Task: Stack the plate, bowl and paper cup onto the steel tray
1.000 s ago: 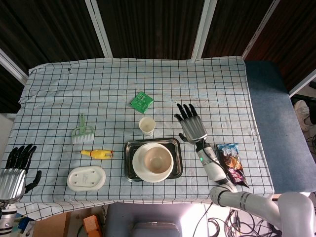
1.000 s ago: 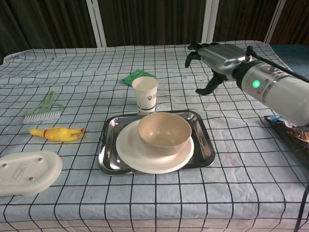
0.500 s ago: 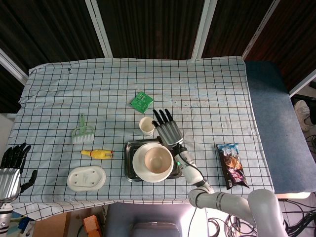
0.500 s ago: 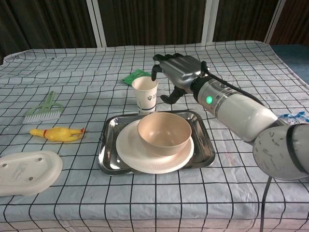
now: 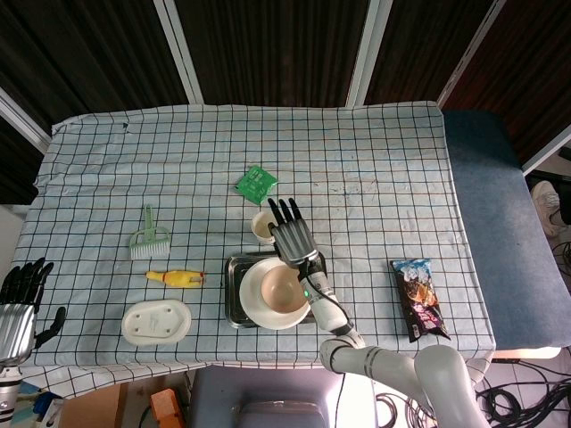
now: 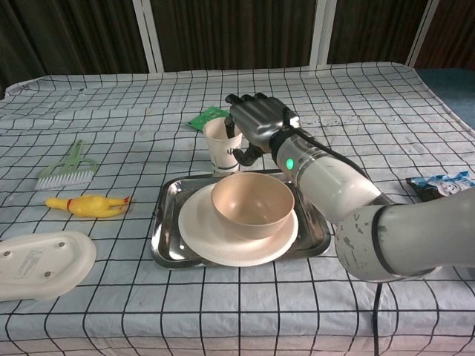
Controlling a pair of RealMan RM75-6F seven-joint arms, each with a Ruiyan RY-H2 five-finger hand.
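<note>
While the right hand (image 6: 256,122) straddles the right wall of the paper cup (image 6: 220,144), I cannot tell whether its fingers actually grip it. The cup stands upright on the cloth just beyond the far edge of the steel tray (image 6: 169,200). On the tray lies the plate (image 6: 199,231) with the bowl (image 6: 252,204) in it. Far off at the near left corner, the left hand (image 5: 18,308) hangs with fingers apart, holding nothing. A rubber chicken (image 6: 85,205) lies left of the tray.
</note>
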